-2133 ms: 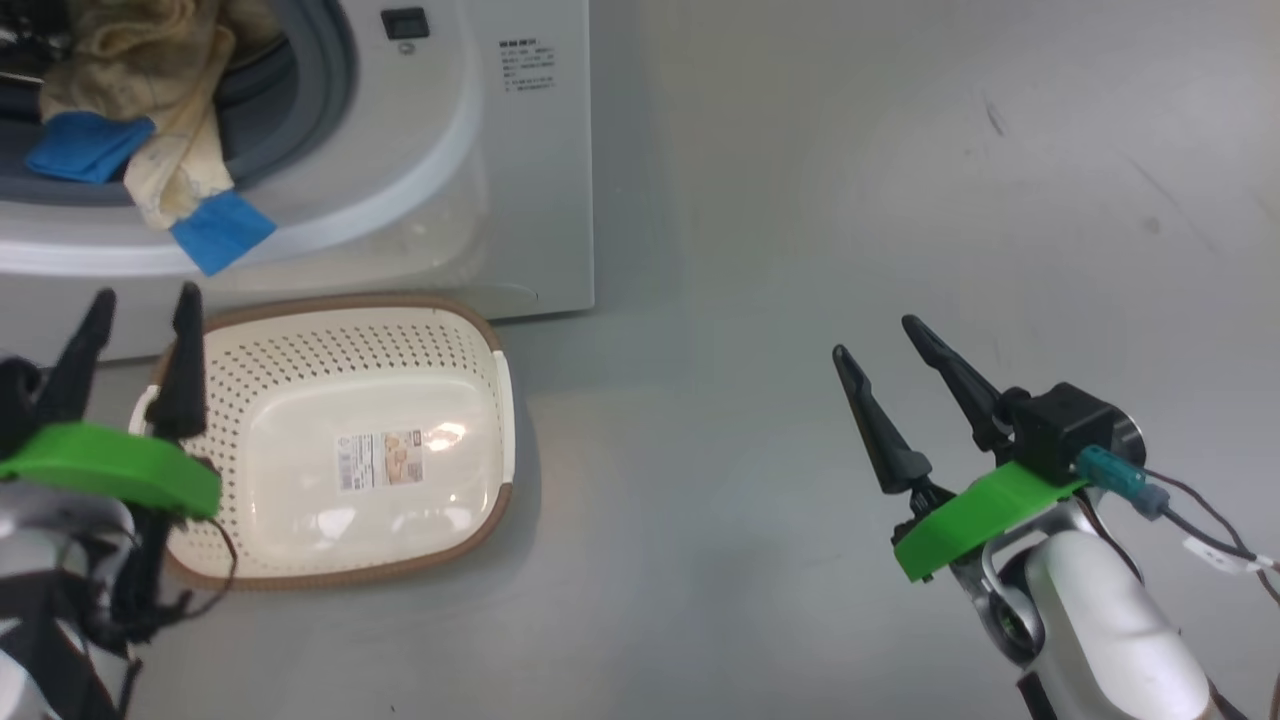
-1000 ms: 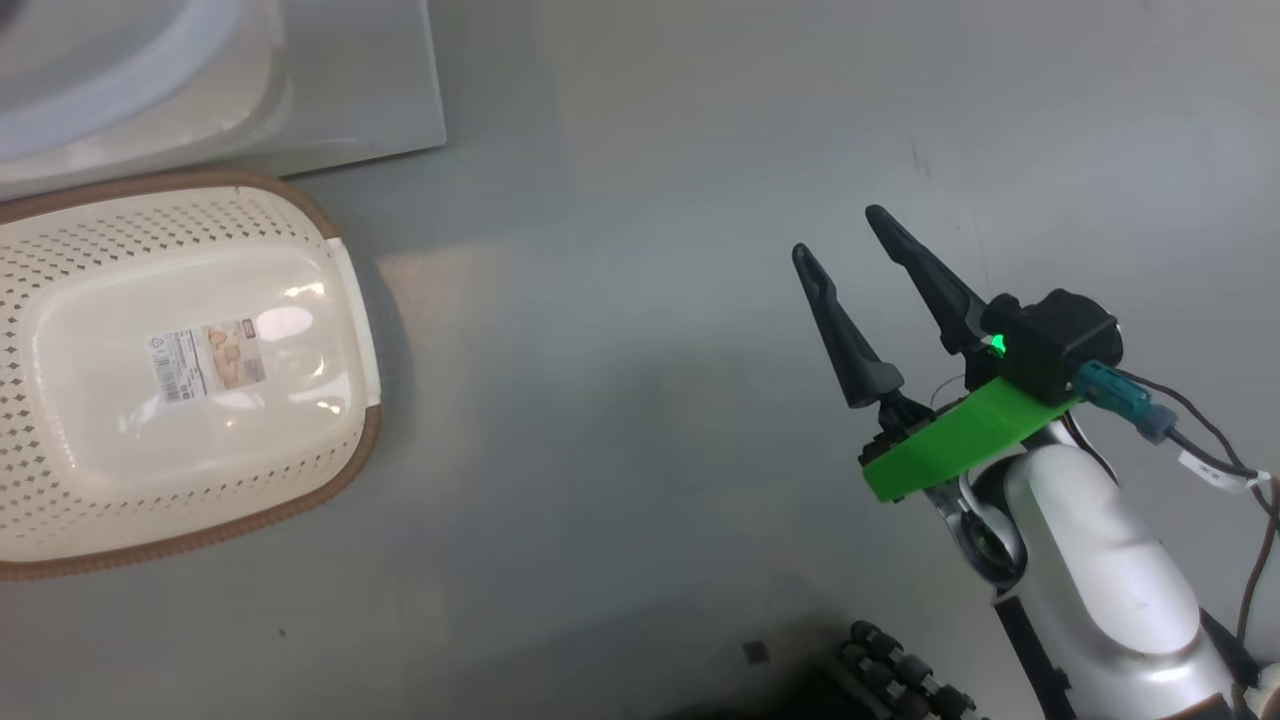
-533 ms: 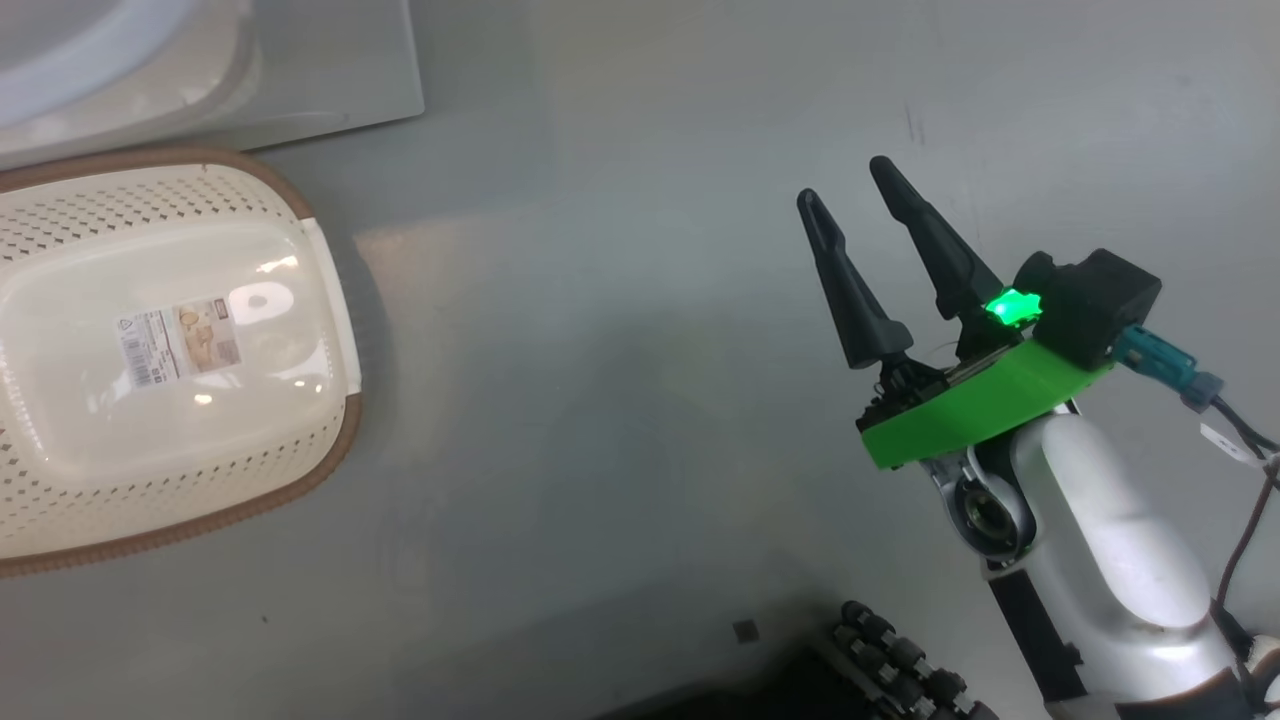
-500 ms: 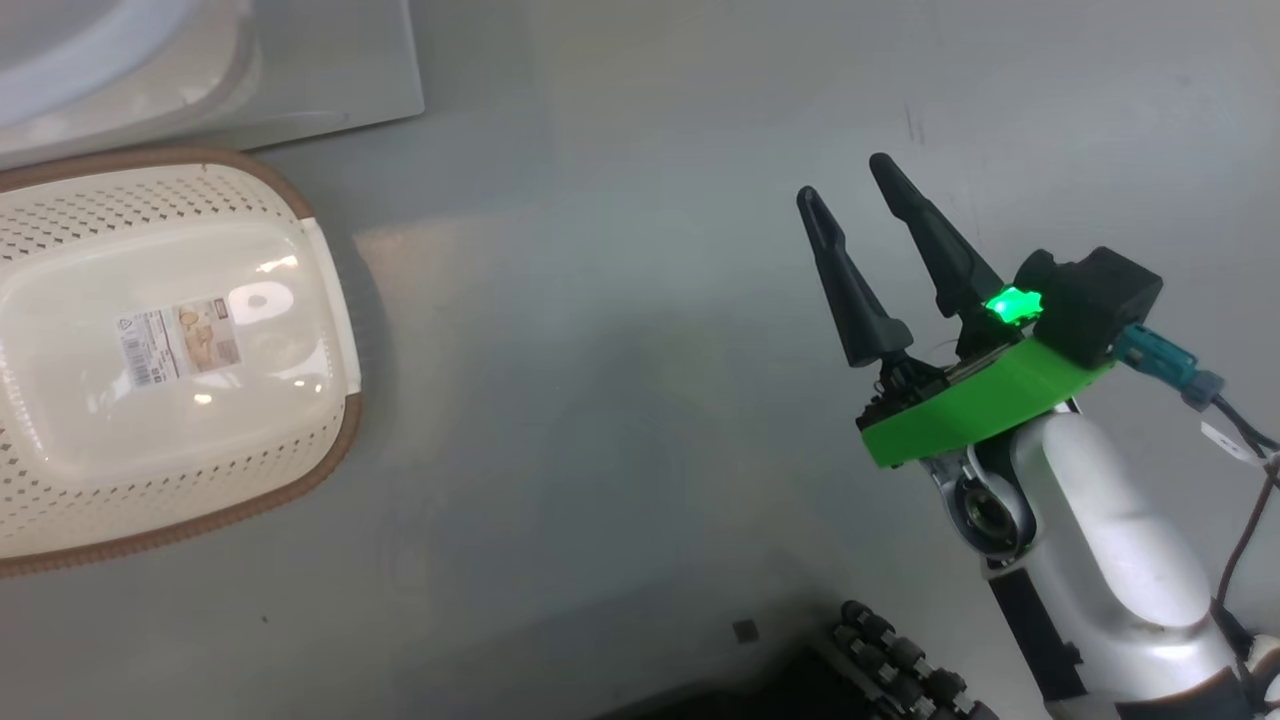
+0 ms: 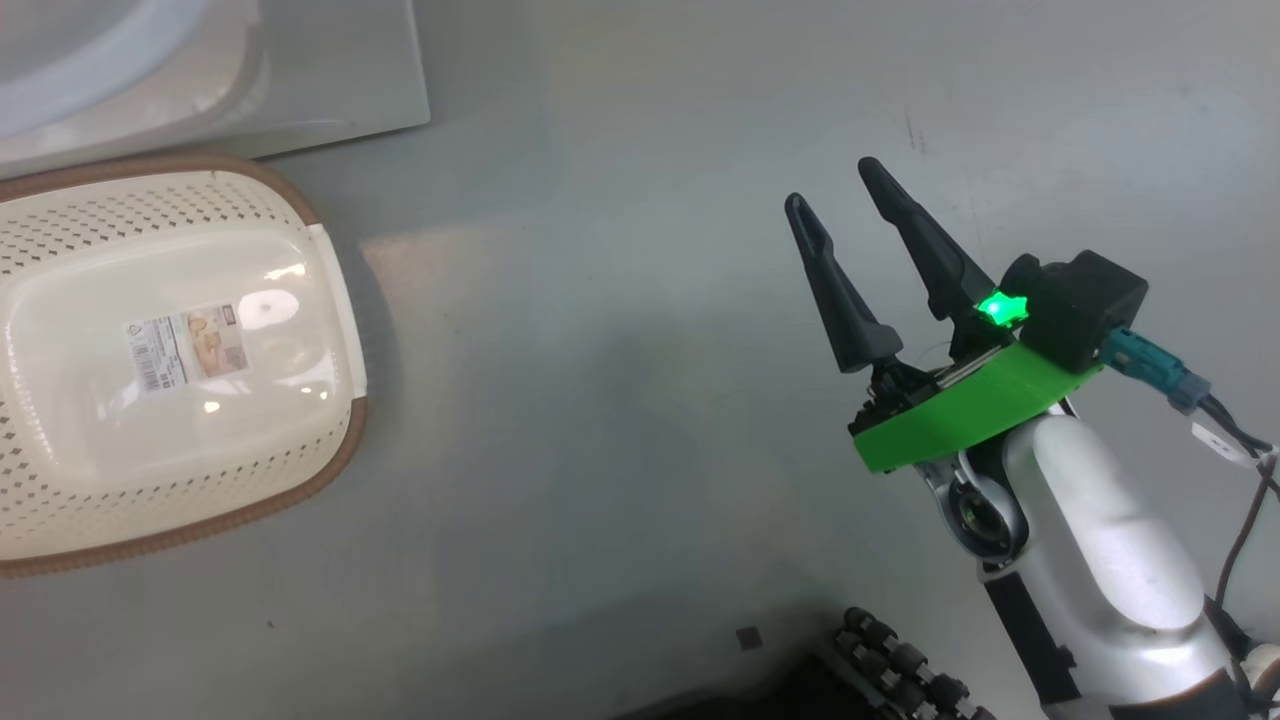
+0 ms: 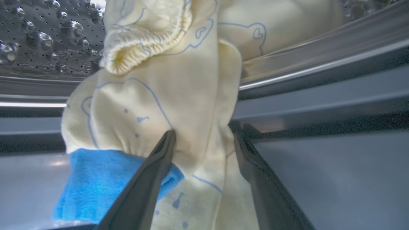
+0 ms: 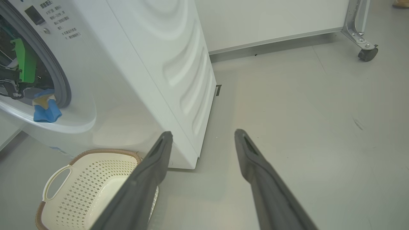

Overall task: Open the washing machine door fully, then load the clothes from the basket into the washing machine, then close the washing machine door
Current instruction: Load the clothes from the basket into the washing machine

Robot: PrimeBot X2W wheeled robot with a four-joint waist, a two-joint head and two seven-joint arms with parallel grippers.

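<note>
In the left wrist view a cream-yellow garment (image 6: 166, 89) with blue line drawings and a blue patch (image 6: 96, 182) hangs over the lip of the perforated steel drum (image 6: 41, 35). My left gripper (image 6: 204, 132) is open, a finger on each side of a fold of that cloth. The cream basket (image 5: 150, 210) lies at the head view's left with nothing in it but its label (image 5: 185, 348). My right gripper (image 5: 832, 185) hovers open over bare floor, far right of the basket. The white washing machine (image 7: 153, 64) stands with its opening at the left; its door is out of view.
The grey floor (image 5: 620, 400) spreads between basket and right arm. A dark ribbed part of my base (image 5: 900, 670) shows at the bottom. A metal frame on a caster (image 7: 366, 52) stands far right by the white wall (image 7: 271, 19).
The head camera has swung right, so the washer opening and my left gripper left its view. The right gripper has lowered slightly and still stands open.
</note>
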